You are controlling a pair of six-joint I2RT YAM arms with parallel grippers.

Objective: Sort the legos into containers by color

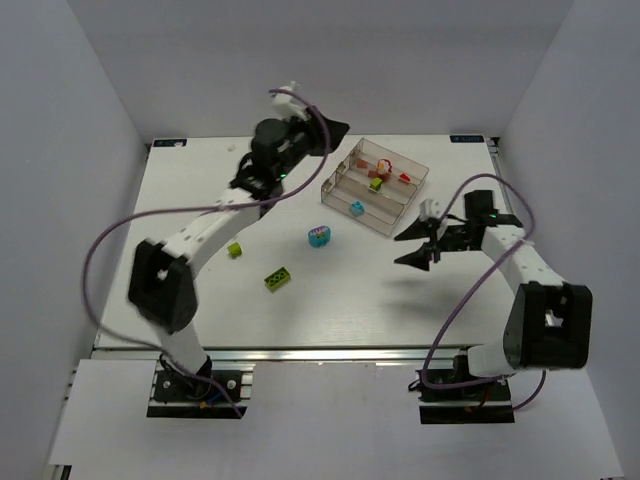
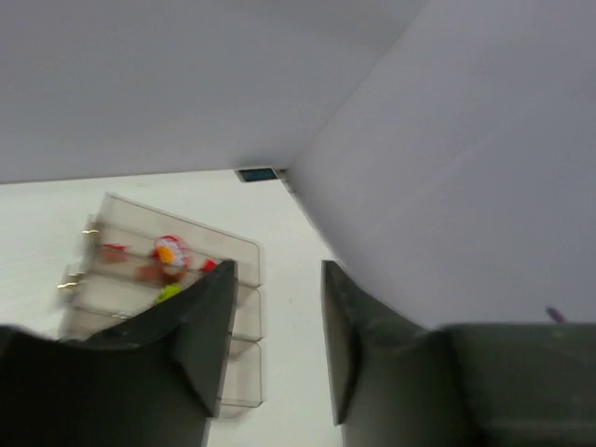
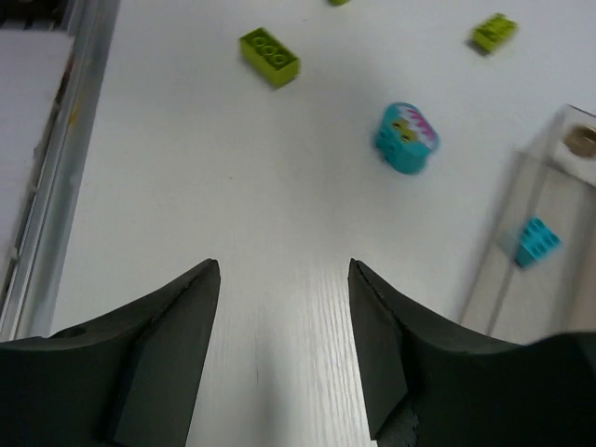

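Note:
The clear tray (image 1: 399,207) sits at the back right and holds red bricks (image 1: 385,166), a lime brick (image 1: 376,184) and a cyan brick (image 1: 357,208) in separate compartments. On the table lie a cyan brick with magenta (image 1: 320,236), a long lime brick (image 1: 277,279) and two small lime bricks (image 1: 235,249). My left gripper (image 1: 335,129) is raised left of the tray, open and empty (image 2: 277,270). My right gripper (image 1: 409,246) hovers in front of the tray, open and empty (image 3: 283,265). The right wrist view shows the cyan-magenta brick (image 3: 407,138), three lime bricks (image 3: 270,58) (image 3: 494,33) and the cyan brick in the tray (image 3: 537,240).
White walls enclose the table on the left, back and right. The tray (image 2: 237,250) with its red bricks (image 2: 168,251) shows in the left wrist view, left of the fingertips and partly behind the left finger. A metal rail (image 3: 51,158) runs along the near table edge.

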